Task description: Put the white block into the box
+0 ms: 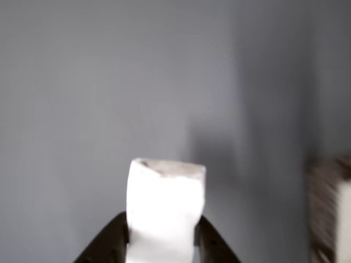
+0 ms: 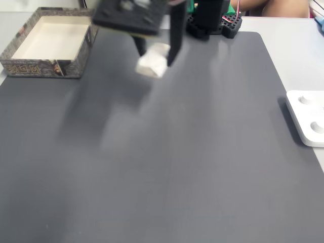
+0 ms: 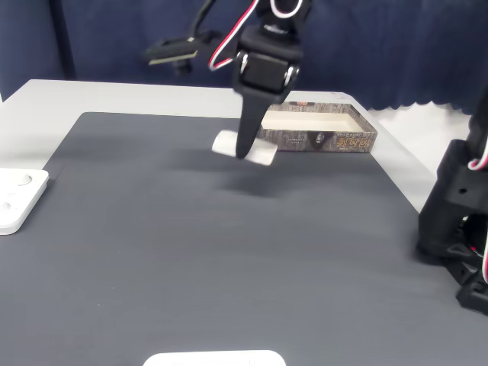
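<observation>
The white block (image 2: 151, 64) hangs above the dark grey mat, pinched between the black fingers of my gripper (image 2: 155, 58). In the other view the block (image 1: 164, 208) fills the lower middle, with a dark finger (image 1: 107, 241) on each side of it and my gripper (image 1: 163, 249) shut on it. In a fixed view the gripper (image 3: 245, 155) holds the block (image 3: 263, 155) just left of the box (image 3: 358, 142), with a faint shadow on the mat below. The box (image 2: 30, 67), cream inside with a speckled brown rim, sits at the mat's far left corner, left of the gripper.
A flat white device (image 2: 306, 119) lies at the mat's right edge, seen too as the white device (image 3: 19, 200) on the left. A black arm base (image 3: 457, 221) stands at the right. Another white object (image 3: 213, 358) sits at the near edge. The blurred box (image 1: 326, 208) shows at right.
</observation>
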Tool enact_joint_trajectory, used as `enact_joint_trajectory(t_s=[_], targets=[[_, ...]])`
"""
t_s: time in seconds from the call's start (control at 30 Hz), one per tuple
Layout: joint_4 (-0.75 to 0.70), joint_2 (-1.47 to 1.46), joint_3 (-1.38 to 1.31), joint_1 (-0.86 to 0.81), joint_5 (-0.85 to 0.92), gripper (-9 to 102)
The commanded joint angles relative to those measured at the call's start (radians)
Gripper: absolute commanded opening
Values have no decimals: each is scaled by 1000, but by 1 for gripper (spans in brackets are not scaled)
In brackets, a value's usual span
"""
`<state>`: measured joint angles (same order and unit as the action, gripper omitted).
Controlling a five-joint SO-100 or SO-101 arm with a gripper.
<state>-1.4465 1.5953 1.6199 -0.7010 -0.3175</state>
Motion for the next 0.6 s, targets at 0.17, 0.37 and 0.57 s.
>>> enact_joint_trajectory(t_s=[0.17,0.37,0.57], targets=[[-20,37,-101,-357,-184,-2],[-18,-60,-249,-506,-331,-2],[-20,-190,-382,-595,-431,-2]])
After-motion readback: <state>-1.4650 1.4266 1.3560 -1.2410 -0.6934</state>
